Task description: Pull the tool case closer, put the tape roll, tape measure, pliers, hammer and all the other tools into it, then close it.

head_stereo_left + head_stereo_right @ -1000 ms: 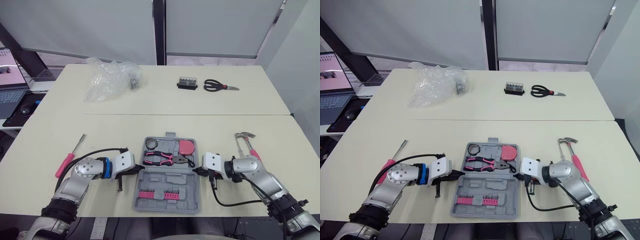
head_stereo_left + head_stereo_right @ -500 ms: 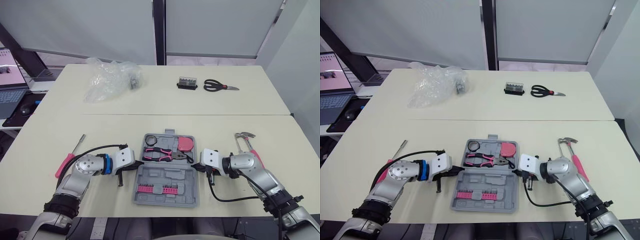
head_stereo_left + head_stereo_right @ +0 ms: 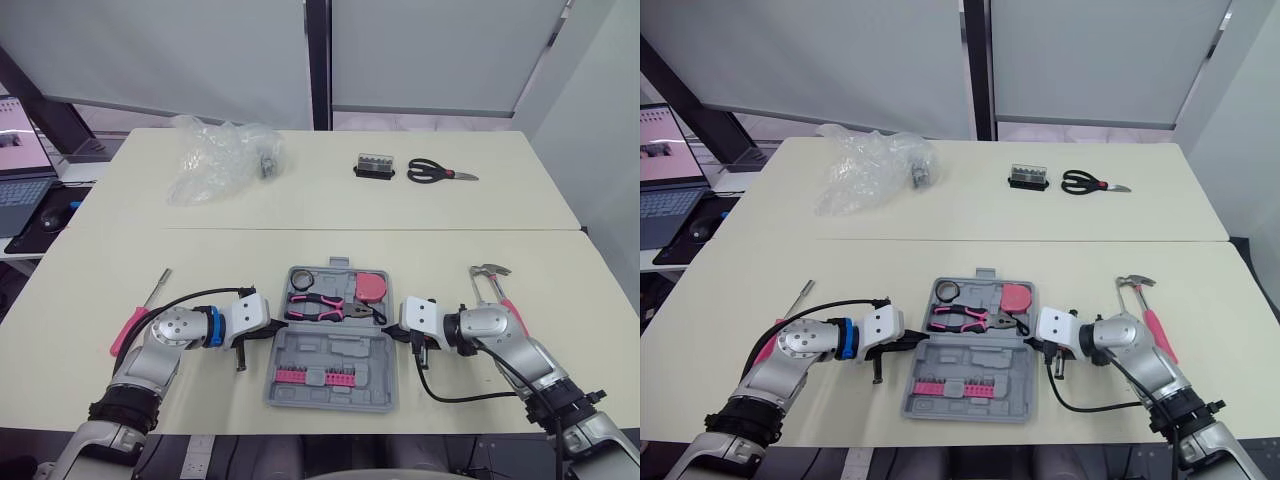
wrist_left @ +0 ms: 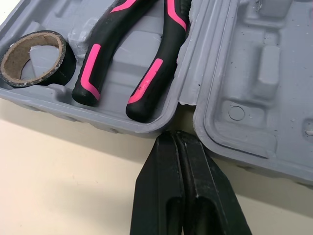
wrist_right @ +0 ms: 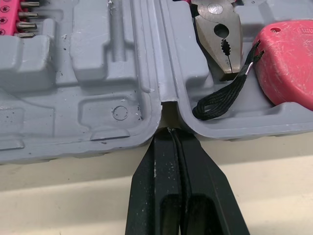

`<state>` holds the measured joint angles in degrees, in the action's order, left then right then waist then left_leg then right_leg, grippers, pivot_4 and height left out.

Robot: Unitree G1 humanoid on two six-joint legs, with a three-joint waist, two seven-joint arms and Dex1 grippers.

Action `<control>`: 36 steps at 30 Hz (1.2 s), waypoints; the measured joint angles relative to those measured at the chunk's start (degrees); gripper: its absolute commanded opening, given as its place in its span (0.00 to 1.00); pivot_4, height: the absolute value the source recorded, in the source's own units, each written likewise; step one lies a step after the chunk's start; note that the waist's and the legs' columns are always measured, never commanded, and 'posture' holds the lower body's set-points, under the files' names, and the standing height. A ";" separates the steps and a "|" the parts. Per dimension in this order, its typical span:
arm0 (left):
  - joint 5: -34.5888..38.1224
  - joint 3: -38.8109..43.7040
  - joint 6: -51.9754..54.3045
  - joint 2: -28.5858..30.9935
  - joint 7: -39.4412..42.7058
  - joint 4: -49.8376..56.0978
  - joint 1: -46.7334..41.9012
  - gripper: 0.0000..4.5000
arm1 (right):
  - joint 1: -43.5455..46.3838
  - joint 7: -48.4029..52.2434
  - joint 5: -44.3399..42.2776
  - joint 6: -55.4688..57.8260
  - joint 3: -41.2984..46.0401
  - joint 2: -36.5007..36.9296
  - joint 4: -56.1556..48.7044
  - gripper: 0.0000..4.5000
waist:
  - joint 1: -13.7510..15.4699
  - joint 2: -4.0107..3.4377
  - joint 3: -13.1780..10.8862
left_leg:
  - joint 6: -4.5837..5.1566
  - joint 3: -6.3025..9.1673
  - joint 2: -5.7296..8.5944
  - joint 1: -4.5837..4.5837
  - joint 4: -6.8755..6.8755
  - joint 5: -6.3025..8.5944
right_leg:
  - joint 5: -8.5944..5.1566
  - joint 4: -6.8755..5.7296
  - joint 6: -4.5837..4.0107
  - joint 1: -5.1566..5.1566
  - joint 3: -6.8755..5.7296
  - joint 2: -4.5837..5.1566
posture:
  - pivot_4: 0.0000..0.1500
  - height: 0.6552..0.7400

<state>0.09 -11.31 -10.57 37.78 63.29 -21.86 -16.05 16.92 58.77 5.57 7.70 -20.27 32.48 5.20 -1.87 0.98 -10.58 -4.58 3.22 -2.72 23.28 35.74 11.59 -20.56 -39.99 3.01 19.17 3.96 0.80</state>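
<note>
The grey tool case (image 3: 331,350) lies open near the table's front edge. Its far half holds the tape roll (image 3: 303,288), the pink-handled pliers (image 3: 322,309) and the pink tape measure (image 3: 372,288). A strip of pink bits (image 3: 312,377) sits in the near half. My left gripper (image 3: 278,327) is shut, its tip at the hinge notch on the case's left side (image 4: 176,134). My right gripper (image 3: 392,327) is shut at the hinge notch on the right side (image 5: 170,131). The hammer (image 3: 492,285) lies on the table right of the case. A pink screwdriver (image 3: 135,322) lies to the left.
Far across the table are a crumpled plastic bag (image 3: 215,158), a small black bit box (image 3: 375,166) and scissors (image 3: 438,172). A laptop (image 3: 20,170) stands off the table's left.
Both grippers and the case's hinge line have shifted a little away from me, and the case's near edge has moved back from the table's front edge.
</note>
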 measured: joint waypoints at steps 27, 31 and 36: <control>24.99 45.25 20.01 14.83 -0.13 9.39 32.34 0.78 | -21.05 -1.53 -15.08 7.64 35.57 19.14 -8.69 0.52 | -0.18 0.06 -0.17 | 0.00 -0.16 0.02 0.46 -0.21 0.00 | -0.01 0.12 -0.01 0.54 0.04 0.19 | 1.00 1.00; 25.78 50.62 22.54 14.41 -0.15 5.35 38.95 1.00 | -26.47 0.50 -16.01 7.56 40.83 22.07 -5.33 0.74 | -0.23 0.10 -0.15 | 0.00 -0.20 0.01 0.44 -0.26 0.00 | -0.05 0.15 -0.05 0.57 0.06 0.19 | 1.00 1.00; 25.85 52.05 23.10 12.47 -0.67 3.06 42.20 1.00 | -30.48 1.61 -16.43 7.20 43.61 22.67 -3.69 0.98 | -0.24 0.15 -0.13 | -0.01 -0.21 0.01 0.43 -0.30 0.00 | -0.09 0.15 -0.09 0.59 0.08 0.19 | 1.00 1.00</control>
<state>25.94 40.74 12.53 50.25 62.62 -18.80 26.15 -13.56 60.38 -10.86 14.90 23.34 55.15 1.51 -2.11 1.14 -10.71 -4.59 3.01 -2.71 23.71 35.43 11.59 -20.65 -39.84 2.93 19.76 4.04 1.00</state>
